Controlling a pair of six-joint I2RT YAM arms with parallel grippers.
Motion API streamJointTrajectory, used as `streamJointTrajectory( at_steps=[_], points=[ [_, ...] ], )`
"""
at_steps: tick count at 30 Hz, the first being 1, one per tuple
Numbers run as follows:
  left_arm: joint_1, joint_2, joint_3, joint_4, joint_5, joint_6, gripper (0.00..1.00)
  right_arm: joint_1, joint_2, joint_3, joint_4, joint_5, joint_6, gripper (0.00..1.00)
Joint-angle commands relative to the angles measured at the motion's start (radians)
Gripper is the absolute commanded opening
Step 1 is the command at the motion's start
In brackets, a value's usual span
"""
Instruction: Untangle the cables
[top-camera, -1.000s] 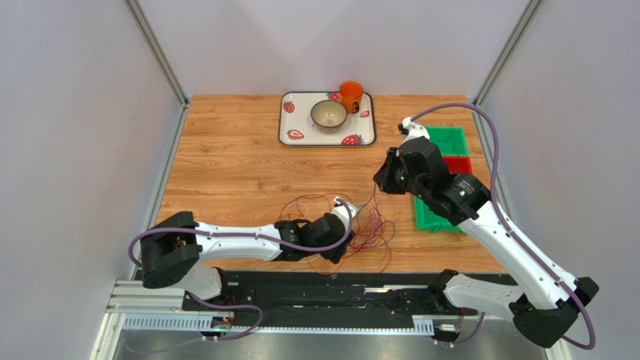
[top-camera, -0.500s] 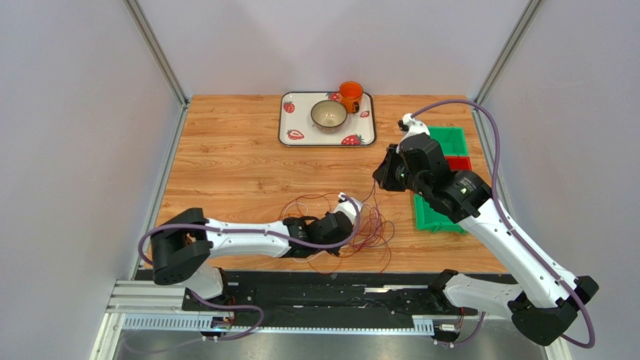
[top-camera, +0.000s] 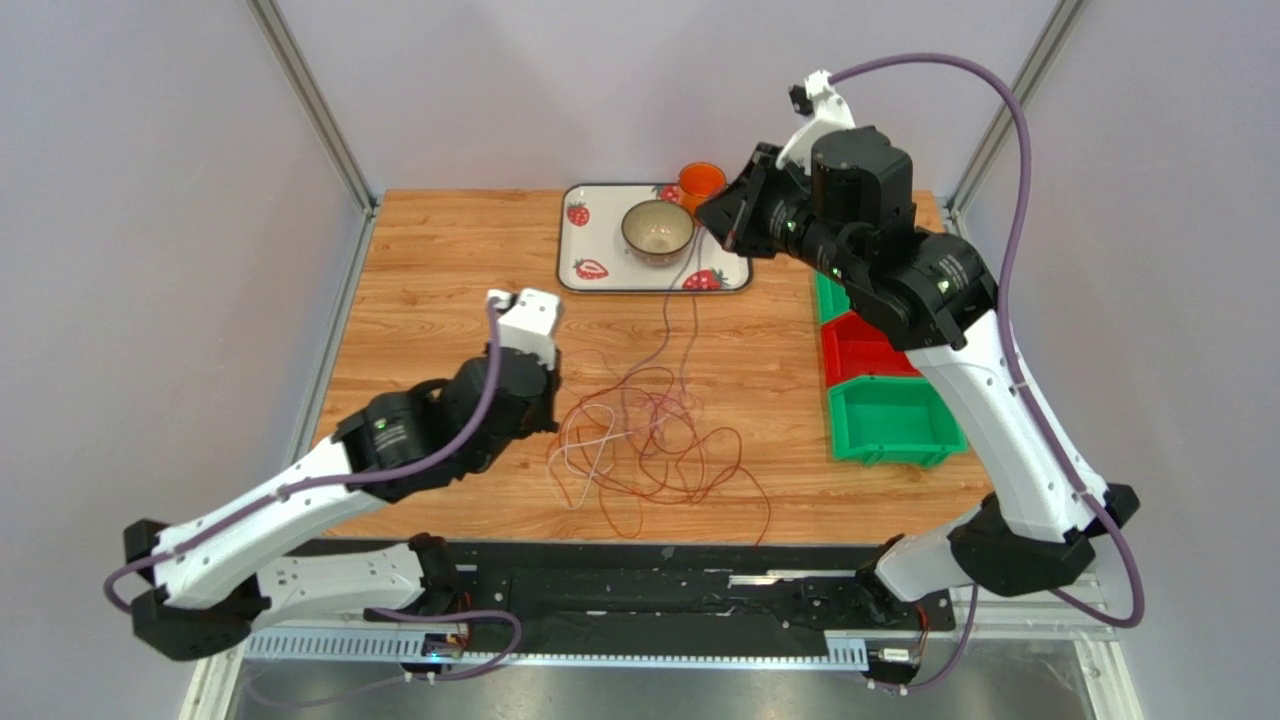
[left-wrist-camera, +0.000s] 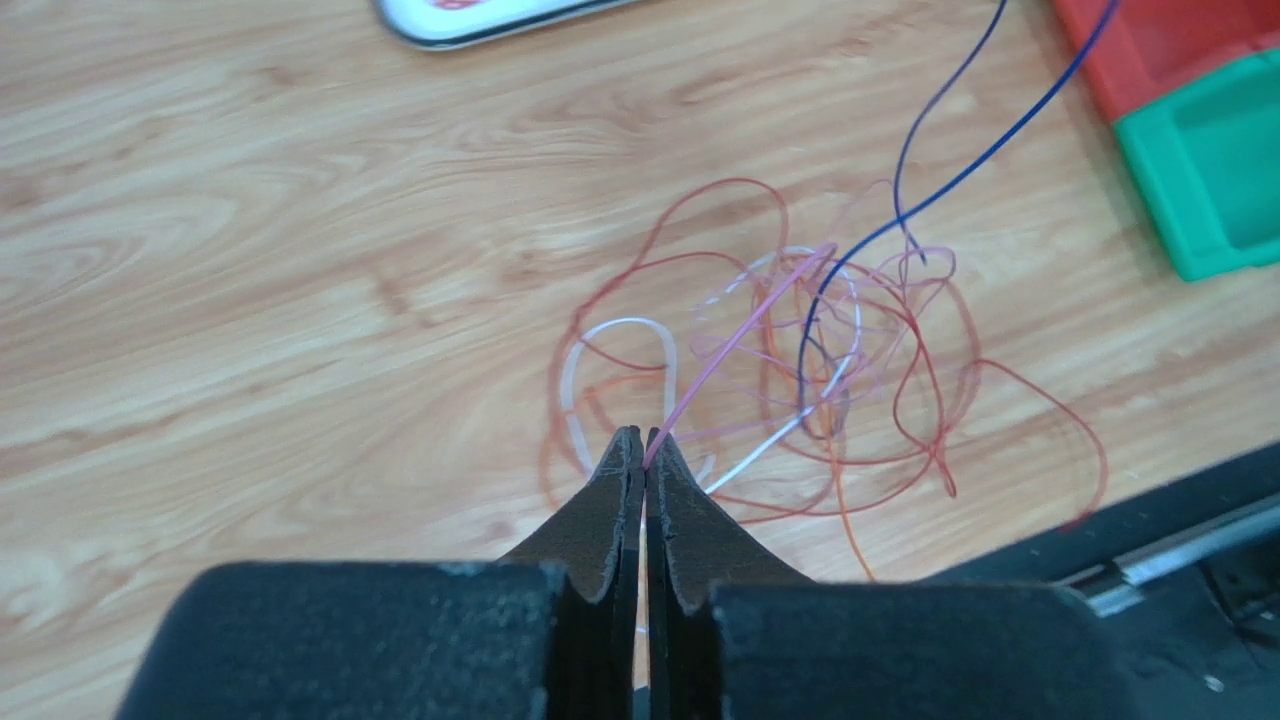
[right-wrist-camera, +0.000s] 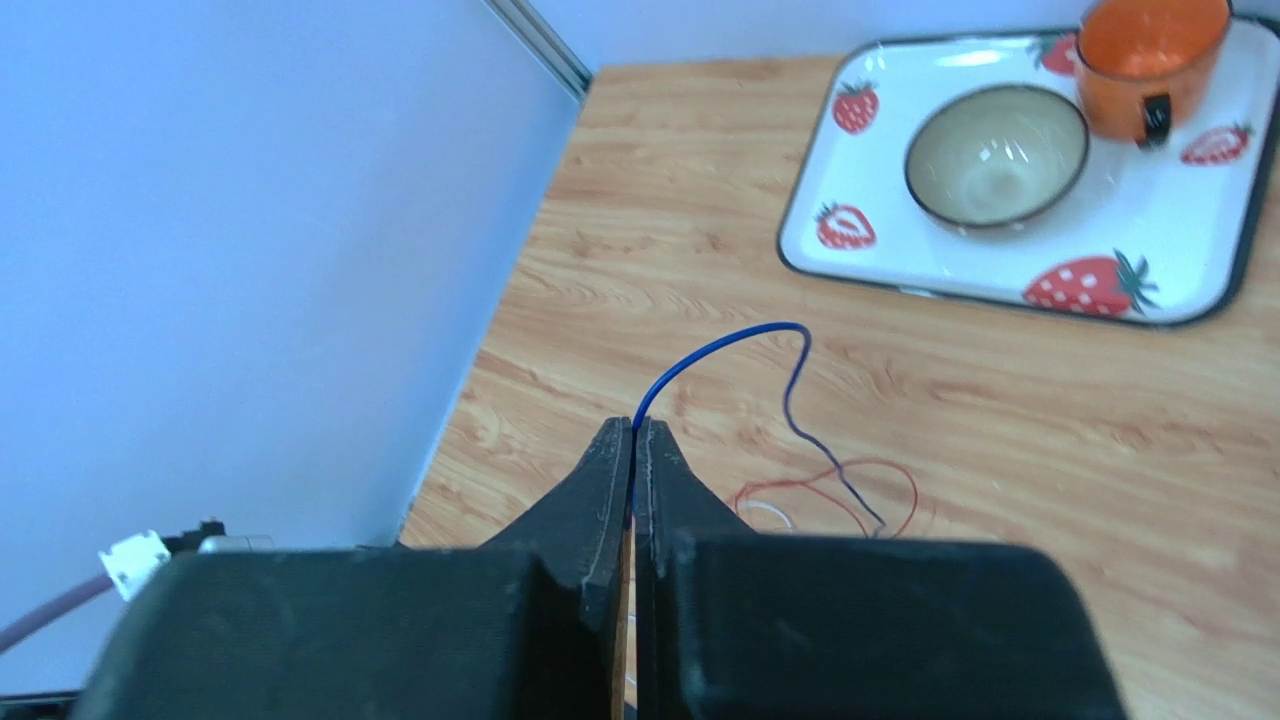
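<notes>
The cables (top-camera: 654, 443) lie in a loose tangle of red, orange, white and pink loops on the wooden table, near its front edge. My left gripper (left-wrist-camera: 646, 450) is raised left of the tangle and shut on a pink cable (left-wrist-camera: 736, 338) that runs taut into the loops (left-wrist-camera: 819, 375). My right gripper (right-wrist-camera: 633, 431) is high over the far side, near the tray, shut on a blue cable (right-wrist-camera: 721, 342). That blue cable (top-camera: 670, 338) hangs down into the pile. In the top view the left gripper (top-camera: 556, 428) and the right gripper (top-camera: 711, 218) are far apart.
A strawberry-print tray (top-camera: 589, 263) at the far edge holds a beige bowl (top-camera: 657, 228) and an orange mug (top-camera: 696, 183). A green bin (top-camera: 890, 423) and a red bin (top-camera: 864, 348) stand at the right. A black rail (top-camera: 661, 600) runs along the near edge.
The left gripper has shut on the pink cable and lifted back and to the left. The right arm has risen toward the tray, drawing the blue cable up out of the tangle.
</notes>
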Motion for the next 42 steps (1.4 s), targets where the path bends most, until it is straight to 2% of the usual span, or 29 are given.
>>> streamJointTrajectory(
  at_steps=[1,7,10,16,21,26,30,31,33,34,35,38,42],
  points=[
    [0.032,-0.07,-0.072,-0.15,-0.006,0.009,0.0,-0.009,0.066,0.181,0.031,-0.022,-0.009,0.0],
    [0.03,-0.067,-0.239,-0.031,0.106,-0.145,0.0,-0.01,0.042,0.203,0.258,-0.05,0.06,0.0],
    [0.03,-0.03,-0.315,0.06,0.118,-0.182,0.0,-0.012,0.016,0.194,0.365,-0.051,0.074,0.0],
    [0.035,0.114,-0.39,0.19,0.15,-0.2,0.0,-0.01,-0.053,0.2,0.504,-0.007,0.028,0.0],
    [0.039,0.321,-0.407,0.304,0.207,-0.224,0.0,-0.01,-0.164,0.126,0.631,0.09,-0.02,0.0],
    [0.038,0.477,-0.385,0.342,0.238,-0.244,0.0,-0.01,-0.225,0.151,0.614,0.176,-0.098,0.0],
    [0.042,0.441,-0.339,0.338,0.303,-0.203,0.01,-0.01,-0.323,0.001,0.596,0.237,-0.139,0.0],
    [0.044,0.421,-0.318,0.322,0.305,-0.19,0.26,-0.01,-0.34,-0.036,0.594,0.251,-0.149,0.0],
    [0.048,0.366,-0.231,0.237,0.304,-0.135,0.63,-0.01,-0.377,-0.121,0.577,0.294,-0.169,0.0],
    [0.051,0.353,-0.194,0.198,0.307,-0.114,0.91,-0.012,-0.386,-0.139,0.568,0.308,-0.182,0.0],
    [0.061,0.339,-0.11,0.11,0.304,-0.098,0.94,-0.01,-0.395,-0.154,0.553,0.335,-0.19,0.0],
    [0.073,0.3,0.037,-0.062,0.253,-0.048,0.97,-0.012,-0.412,-0.175,0.541,0.354,-0.225,0.0],
    [0.113,0.197,0.173,-0.227,0.215,-0.014,0.99,-0.012,-0.395,-0.129,0.495,0.403,-0.302,0.0]
  ],
)
